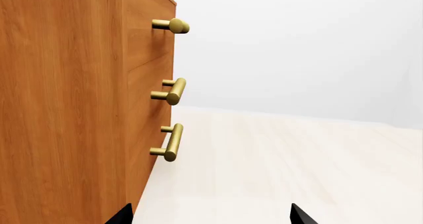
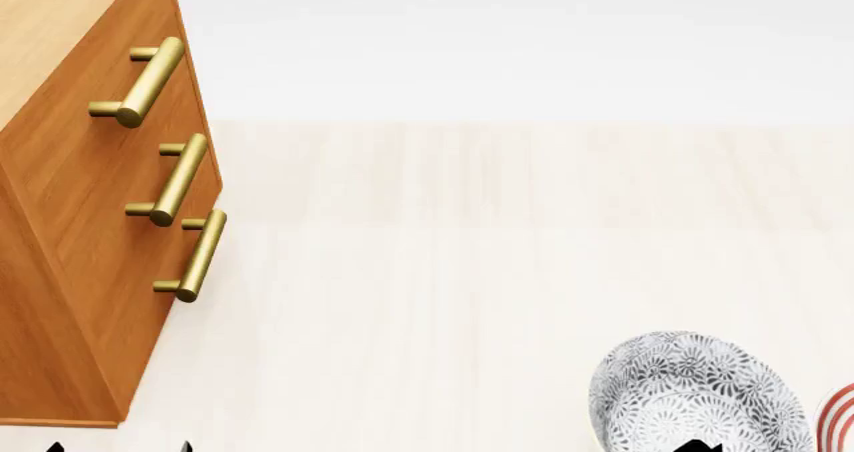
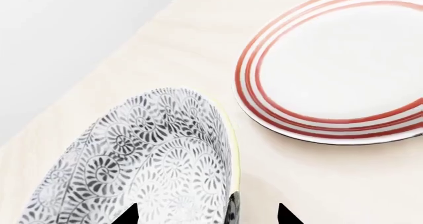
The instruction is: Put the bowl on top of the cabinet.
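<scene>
Just ahead of the right gripper (image 3: 206, 215), the bowl (image 3: 142, 159) sits on the pale table (image 3: 317, 184), its near rim lying between the two spread fingertips, so the jaws look lined up to pinch the wall for a lift. The plate (image 3: 330, 70) lies just beyond and beside the bowl, apart from it. The left gripper (image 1: 210, 216), also spread and empty, hangs close beside the cabinet (image 1: 66, 110), facing along its front past the handles (image 1: 173, 91), probably parked clear of the lift.
</scene>
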You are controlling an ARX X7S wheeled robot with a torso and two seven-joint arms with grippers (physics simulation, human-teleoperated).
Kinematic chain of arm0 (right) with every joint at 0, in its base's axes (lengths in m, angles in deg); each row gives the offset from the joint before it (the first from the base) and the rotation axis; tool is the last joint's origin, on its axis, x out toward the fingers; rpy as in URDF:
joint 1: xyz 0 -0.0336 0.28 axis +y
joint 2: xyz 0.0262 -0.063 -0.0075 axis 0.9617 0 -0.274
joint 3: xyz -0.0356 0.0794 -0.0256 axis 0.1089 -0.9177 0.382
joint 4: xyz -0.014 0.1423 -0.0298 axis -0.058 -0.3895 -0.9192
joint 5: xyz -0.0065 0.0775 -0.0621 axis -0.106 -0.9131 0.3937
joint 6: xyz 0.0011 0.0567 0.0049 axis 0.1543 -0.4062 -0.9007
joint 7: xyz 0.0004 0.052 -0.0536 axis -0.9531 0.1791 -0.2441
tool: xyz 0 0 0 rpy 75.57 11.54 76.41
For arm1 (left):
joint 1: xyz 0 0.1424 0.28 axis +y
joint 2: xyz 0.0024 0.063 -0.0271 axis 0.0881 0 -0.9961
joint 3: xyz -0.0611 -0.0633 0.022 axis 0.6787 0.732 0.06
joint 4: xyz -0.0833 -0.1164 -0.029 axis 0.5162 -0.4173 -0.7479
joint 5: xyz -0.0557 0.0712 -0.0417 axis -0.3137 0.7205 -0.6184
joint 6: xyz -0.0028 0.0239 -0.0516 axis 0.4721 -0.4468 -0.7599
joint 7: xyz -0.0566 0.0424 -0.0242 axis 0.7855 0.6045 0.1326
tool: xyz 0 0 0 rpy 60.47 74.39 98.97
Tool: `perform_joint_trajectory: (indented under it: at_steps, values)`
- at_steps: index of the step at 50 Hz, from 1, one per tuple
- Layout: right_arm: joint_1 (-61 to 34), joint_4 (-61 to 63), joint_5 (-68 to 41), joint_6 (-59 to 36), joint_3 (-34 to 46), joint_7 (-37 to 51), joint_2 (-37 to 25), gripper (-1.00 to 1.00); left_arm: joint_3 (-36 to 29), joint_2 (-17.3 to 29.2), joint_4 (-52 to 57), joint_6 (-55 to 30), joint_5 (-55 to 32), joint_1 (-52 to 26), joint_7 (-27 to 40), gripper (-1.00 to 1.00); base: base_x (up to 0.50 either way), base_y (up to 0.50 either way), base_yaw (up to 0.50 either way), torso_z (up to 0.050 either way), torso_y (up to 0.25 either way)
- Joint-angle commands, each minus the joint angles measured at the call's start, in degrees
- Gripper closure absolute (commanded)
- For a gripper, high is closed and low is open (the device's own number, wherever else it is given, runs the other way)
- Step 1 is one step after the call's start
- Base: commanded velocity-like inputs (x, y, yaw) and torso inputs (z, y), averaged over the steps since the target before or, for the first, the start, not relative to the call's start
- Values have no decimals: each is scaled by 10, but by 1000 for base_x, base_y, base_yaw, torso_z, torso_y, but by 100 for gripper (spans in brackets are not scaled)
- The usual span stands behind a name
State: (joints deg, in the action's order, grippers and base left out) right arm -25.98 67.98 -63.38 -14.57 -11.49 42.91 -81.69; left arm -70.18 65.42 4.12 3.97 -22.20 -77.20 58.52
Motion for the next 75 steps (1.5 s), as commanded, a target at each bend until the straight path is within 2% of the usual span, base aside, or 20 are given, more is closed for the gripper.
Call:
perform_joint_trajectory:
  at_steps: [1,28,59,65,75]
  values:
    - [2,-6,-4,-1,3,3,0,100,-2,1,-1,0,-1,-2,1,-100,0,0,0,0,0]
    - [9,5,-5,4,8,2,-2,100,-3,4,-4,4,-8,-4,4,-100,0,0,0,0,0]
    - [110,144,41,120,24,-97,-6,100,-9,7,-9,5,-8,-7,8,-100,0,0,0,0,0]
    - [138,170,46,159,26,-138,-6,100,-11,7,-11,5,-7,-9,9,-100,0,0,0,0,0]
    - [144,177,57,167,34,-146,-6,100,-17,5,-16,3,-7,-15,8,-100,0,0,0,0,0]
